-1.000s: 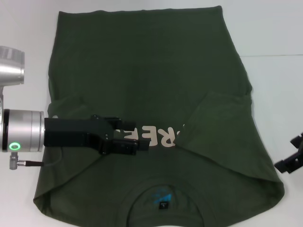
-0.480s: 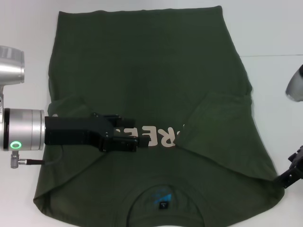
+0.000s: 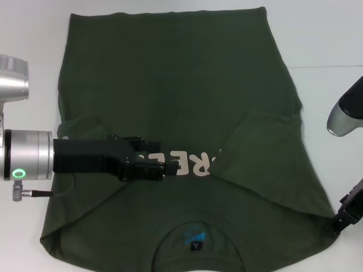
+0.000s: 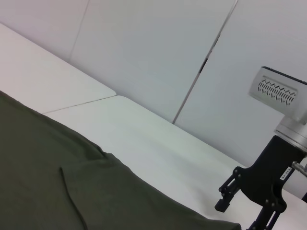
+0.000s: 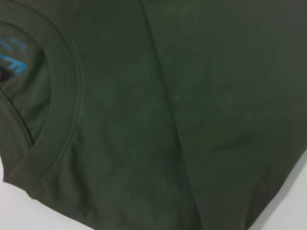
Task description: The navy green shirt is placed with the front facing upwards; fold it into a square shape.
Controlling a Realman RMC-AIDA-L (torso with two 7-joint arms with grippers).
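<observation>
White bench (image 3: 329, 34) runs under everything, with pale wall panels behind. On it the navy green shirt (image 3: 181, 85) lies flat, front up, collar (image 3: 195, 226) toward the robot, hem at the far edge, so its long axis runs away from the robot; both sleeves look folded inward. The left hand (image 3: 161, 168) hovers above the cream lettering (image 3: 195, 163) at mid-chest; it is open and grips no cloth. The right hand (image 3: 347, 214) sits at the shirt's near right corner, nearest that shoulder, its grip unclear.
</observation>
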